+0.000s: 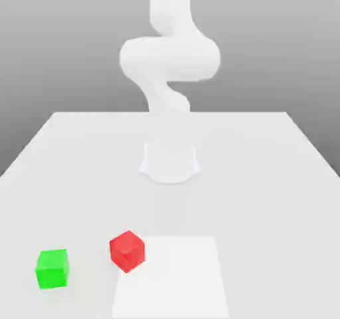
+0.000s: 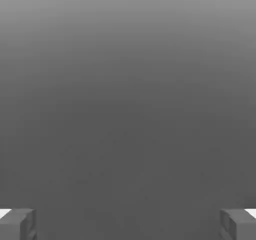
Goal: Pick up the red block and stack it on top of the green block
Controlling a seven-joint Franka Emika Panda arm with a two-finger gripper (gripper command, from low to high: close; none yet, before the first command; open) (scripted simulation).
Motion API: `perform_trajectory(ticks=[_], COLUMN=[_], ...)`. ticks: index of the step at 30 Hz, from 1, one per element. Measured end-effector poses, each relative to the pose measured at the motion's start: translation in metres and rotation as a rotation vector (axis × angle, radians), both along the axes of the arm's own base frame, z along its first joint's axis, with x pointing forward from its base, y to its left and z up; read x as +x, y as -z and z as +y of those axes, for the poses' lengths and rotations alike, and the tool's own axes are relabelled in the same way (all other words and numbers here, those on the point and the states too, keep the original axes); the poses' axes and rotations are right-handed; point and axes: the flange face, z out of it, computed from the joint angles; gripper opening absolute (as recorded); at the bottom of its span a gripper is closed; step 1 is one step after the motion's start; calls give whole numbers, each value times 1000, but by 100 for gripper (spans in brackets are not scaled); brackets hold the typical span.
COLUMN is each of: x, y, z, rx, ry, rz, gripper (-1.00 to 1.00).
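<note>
In the exterior view, the white arm [image 1: 170, 58] rises from its round base [image 1: 170, 161] on the pale worktop [image 1: 80, 151]. Its lower part goes up from the base, a thick horizontal section crosses above that, and another link continues upward until the picture's top edge cuts it off. White against white, the arm's lowest stretch nearly melts into the worktop, so its outline there is hard to trace.

The red block [image 1: 127, 252] sits on the worktop toward the exterior view's left, turned so that one corner points at the camera, and it overlaps the edge of a white rectangular patch [image 1: 171, 278]. The green block [image 1: 52, 269] stands apart from it, farther to the exterior view's left, also on the worktop. The near edge of the worktop is cut off.

In the hand view, the two fingertips of the tool [image 2: 128, 225] are spread wide apart, so it is open, with nothing between them. Both are partly cropped by the frame. Behind them lies a plain grey gradient.
</note>
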Motion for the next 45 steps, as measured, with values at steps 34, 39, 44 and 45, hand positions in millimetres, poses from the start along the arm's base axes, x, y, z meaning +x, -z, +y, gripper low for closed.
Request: perform_trajectory(ticks=[34,39,44,45], x=[-7,-7,12,15], y=[508,462,433,428], z=[-77,-77,-159,-179], rx=[273,273,327,338], ry=[679,678,821,851], rz=[679,679,663,659], gripper=[-100,-100,-100,-100])
